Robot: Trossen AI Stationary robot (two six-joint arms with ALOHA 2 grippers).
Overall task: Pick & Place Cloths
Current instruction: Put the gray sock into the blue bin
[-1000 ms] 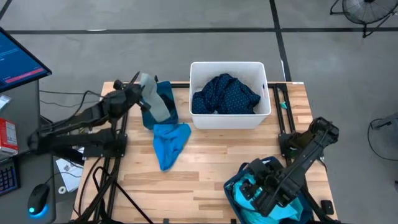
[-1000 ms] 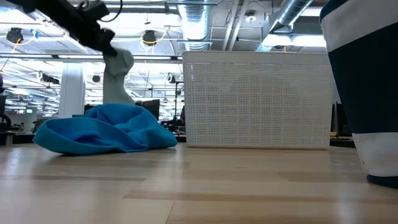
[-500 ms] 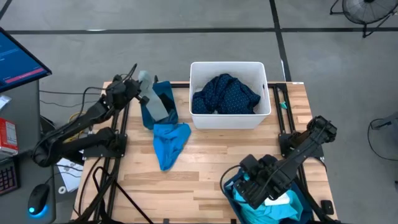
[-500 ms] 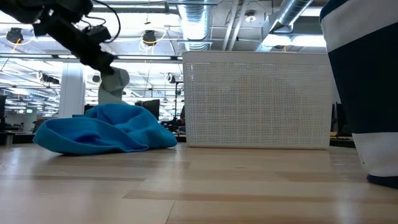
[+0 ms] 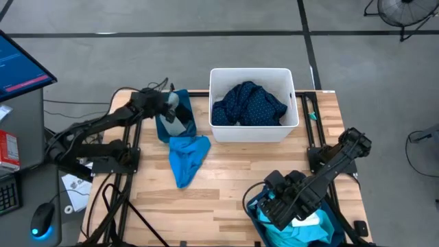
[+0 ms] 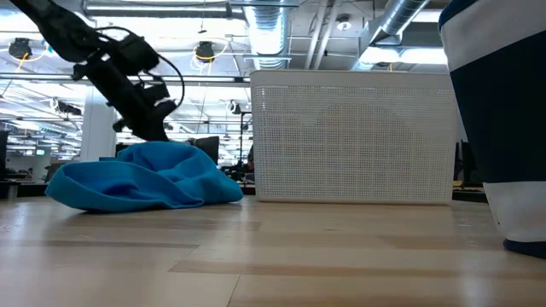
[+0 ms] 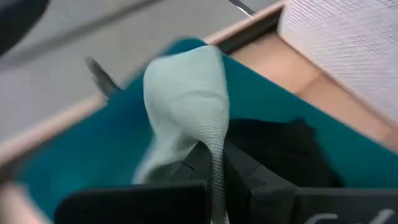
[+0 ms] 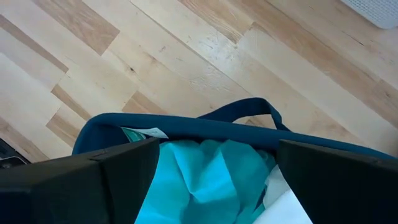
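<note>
Left gripper (image 7: 214, 171), extended to the far left, is clamped shut; right gripper (image 8: 211, 168) is held spread at near right

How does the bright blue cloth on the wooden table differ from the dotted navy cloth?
The bright blue cloth lies loose on the bare wooden table; the dotted navy cloth sits inside the white plastic tub. One is plain, the other white-dotted. Both are crumpled, and neither gripper holds them.

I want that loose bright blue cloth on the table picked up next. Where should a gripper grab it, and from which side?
Come straight down on the bright blue cloth and pinch its bunched upper part, nearest the teal bin. It lies crumpled on the bare table, and the low view shows that heap humped high, giving folds to pinch. The tail thins out flat.
</note>
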